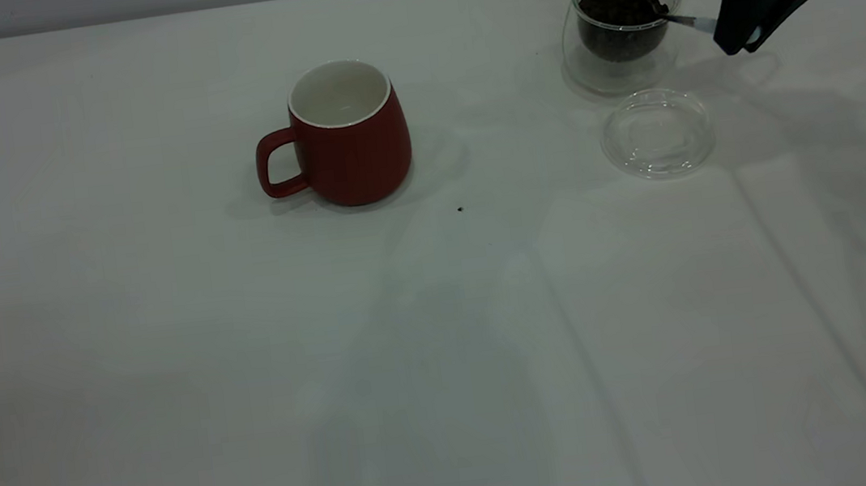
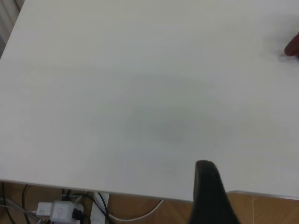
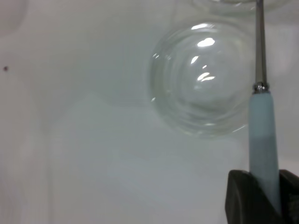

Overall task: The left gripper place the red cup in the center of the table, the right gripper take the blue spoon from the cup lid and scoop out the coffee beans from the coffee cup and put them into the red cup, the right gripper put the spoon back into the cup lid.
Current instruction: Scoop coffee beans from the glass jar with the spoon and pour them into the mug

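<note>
The blue spoon (image 1: 689,21) is clamped by its handle in my right gripper (image 1: 740,37), its bowl dipped among the coffee beans (image 1: 620,3) in the coffee cup (image 1: 624,24). I should dig under, lift level, then carry slowly to the red cup (image 1: 351,134), standing well aside of the coffee cup.

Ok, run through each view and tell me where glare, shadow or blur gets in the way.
Exterior view: soft shadows fall beside the red cup and below the right pincer; the cup lid is faint against the white table. Right wrist view: bright glare spots on the lid; the blue spoon handle, close up, looks blurred. Left wrist view: the left pincer is a dark out-of-focus shape.
</note>
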Controlling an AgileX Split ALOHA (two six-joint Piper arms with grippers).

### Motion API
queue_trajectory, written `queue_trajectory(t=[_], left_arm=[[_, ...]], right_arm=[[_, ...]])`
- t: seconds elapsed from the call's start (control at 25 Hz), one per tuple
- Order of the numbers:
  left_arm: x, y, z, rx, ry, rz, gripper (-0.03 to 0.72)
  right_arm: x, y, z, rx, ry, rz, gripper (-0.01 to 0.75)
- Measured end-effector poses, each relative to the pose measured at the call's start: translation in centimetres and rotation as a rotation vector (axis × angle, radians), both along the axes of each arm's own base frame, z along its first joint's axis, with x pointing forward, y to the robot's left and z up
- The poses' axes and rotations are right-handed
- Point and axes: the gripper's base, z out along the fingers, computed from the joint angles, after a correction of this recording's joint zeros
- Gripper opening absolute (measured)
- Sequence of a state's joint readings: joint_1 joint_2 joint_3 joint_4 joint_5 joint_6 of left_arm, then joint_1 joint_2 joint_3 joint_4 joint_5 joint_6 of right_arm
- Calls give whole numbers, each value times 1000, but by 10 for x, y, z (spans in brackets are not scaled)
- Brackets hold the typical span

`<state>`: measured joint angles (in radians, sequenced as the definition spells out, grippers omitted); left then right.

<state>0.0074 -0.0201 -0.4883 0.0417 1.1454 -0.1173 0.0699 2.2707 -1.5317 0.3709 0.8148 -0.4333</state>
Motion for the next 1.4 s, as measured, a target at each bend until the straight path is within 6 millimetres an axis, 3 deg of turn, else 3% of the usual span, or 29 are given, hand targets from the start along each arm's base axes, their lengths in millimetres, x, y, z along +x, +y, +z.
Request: queue_trajectory(t=[0.56,0.88,1.2,1.4], left_arm=[[0,0,0,0,0,0,518],[0,0,0,0,0,0,518],[0,0,0,0,0,0,518],[0,0,0,0,0,0,518]], right_arm=[[-3,7,2,87,57,-47,116],[-3,10,-9,135,98,-80,116],[2,-11,-5,168,111,-135,116],[0,-10,-4,205,135,-144,116]])
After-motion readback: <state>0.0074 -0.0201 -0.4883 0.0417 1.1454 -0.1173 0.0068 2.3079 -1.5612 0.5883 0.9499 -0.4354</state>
